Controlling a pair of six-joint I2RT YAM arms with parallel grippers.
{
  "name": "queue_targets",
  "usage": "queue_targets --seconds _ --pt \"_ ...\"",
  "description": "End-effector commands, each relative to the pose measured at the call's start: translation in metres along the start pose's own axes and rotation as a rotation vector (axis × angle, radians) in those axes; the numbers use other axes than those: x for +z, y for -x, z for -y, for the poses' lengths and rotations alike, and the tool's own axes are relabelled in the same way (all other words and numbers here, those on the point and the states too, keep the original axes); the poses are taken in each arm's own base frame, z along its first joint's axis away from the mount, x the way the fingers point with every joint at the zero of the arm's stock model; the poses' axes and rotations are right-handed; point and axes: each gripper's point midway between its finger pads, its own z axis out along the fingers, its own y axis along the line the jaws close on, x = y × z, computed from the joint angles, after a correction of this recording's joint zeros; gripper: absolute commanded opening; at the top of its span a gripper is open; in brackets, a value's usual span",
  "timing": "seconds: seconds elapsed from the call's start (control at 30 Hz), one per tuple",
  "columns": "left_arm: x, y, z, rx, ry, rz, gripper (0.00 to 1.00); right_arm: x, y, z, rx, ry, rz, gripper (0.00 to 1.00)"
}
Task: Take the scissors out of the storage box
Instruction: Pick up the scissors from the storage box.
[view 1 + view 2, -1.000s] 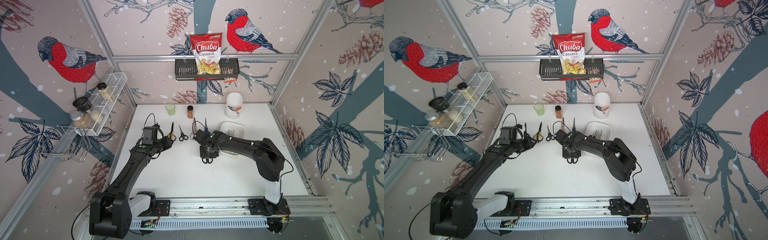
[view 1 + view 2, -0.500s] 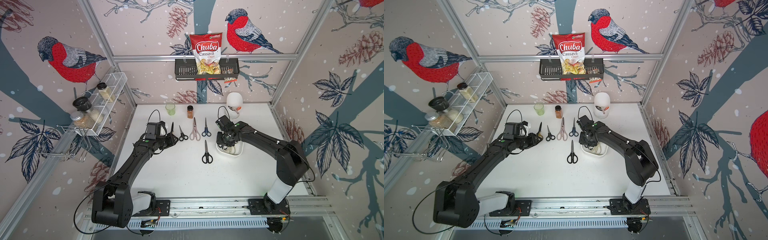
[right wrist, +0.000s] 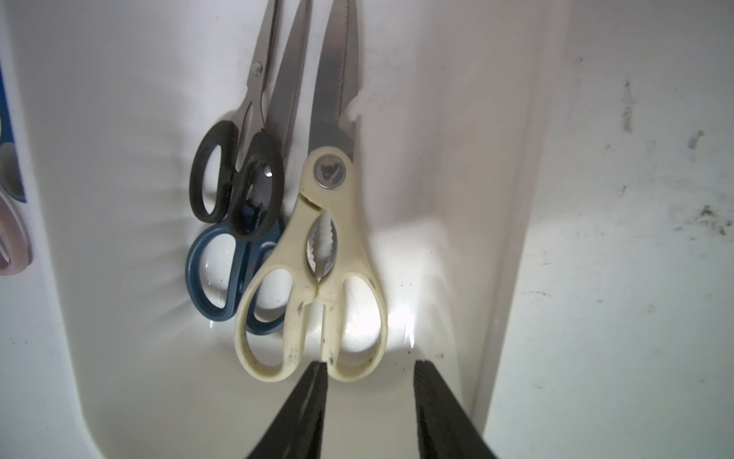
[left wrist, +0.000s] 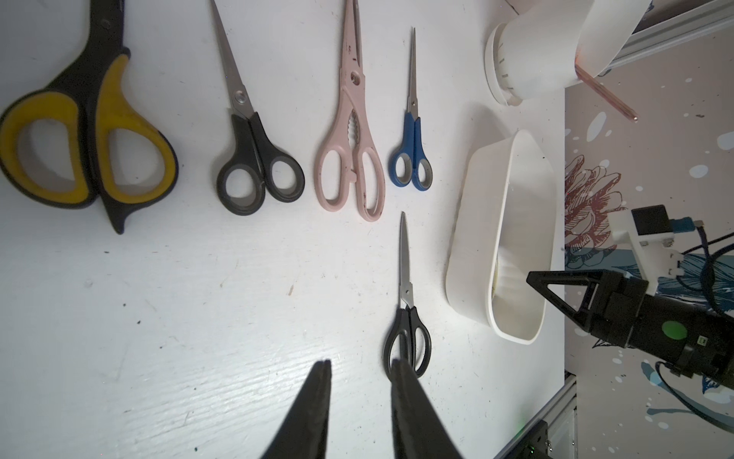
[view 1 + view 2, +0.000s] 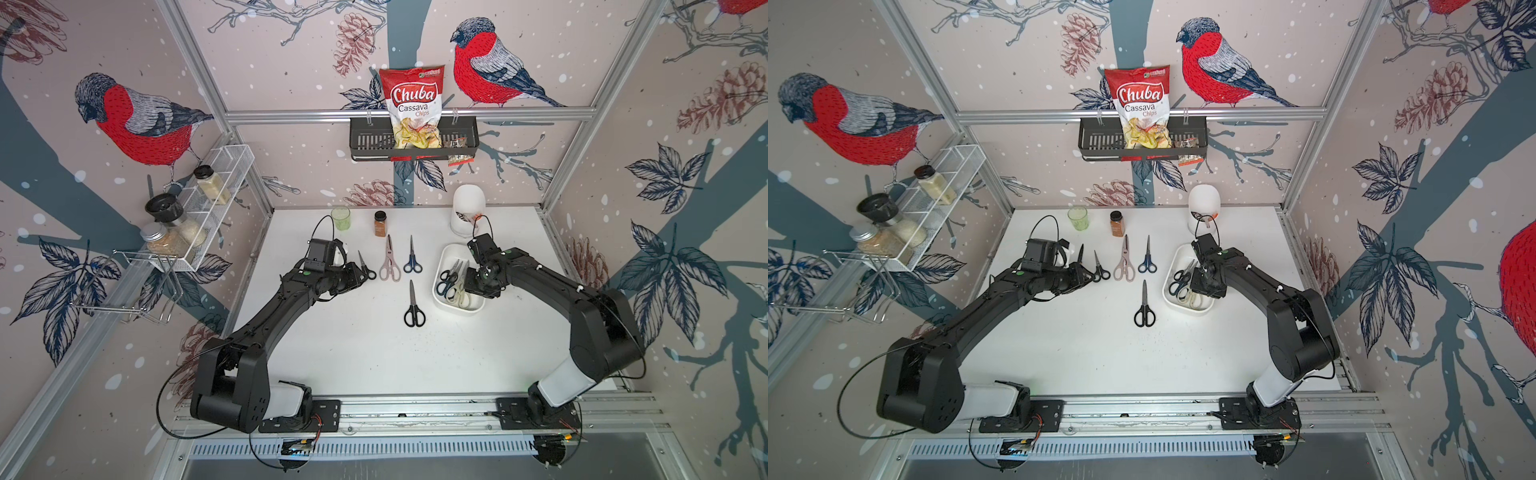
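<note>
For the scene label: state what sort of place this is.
Likely a robot test cell dressed as a kitchen corner, not a real home: printed bird-pattern walls on an aluminium frame, robot arms bolted to a rail, and a wire spice rack.

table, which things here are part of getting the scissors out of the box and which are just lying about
Job: storage box; inside it cream pair, navy pair, small black pair; on the table yellow pair, black pair, pink pair, blue pair, lone black pair.

Lying about: green cup, spice jar, tall white container, chips bag, black basket, wire rack.
</note>
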Motion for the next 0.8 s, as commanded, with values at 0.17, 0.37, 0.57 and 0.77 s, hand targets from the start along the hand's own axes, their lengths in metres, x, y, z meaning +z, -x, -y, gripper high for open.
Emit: queue_targets --seconds 0.17,0.37,0.57,0.77 --pt "0.007 0.017 0.004 0.010 0.007 0.018 0.31 0.005 0.009 0.003 -0.169 -0.038 -0.010 0.32" --pt "0.014 0.017 -0.003 0.001 0.032 -0.002 0.31 0.016 0.009 0.002 -0.242 -0.077 -0.067 0.31" --pt "0.014 0.030 0.004 -0.001 0.029 0.020 0.31 0.023 0.004 0.007 -0.273 -0.102 -0.101 0.31" --pt "0.018 0.036 0.004 -0.015 0.033 0.026 0.31 0.033 0.001 0.007 -0.293 -0.106 -0.118 0.31"
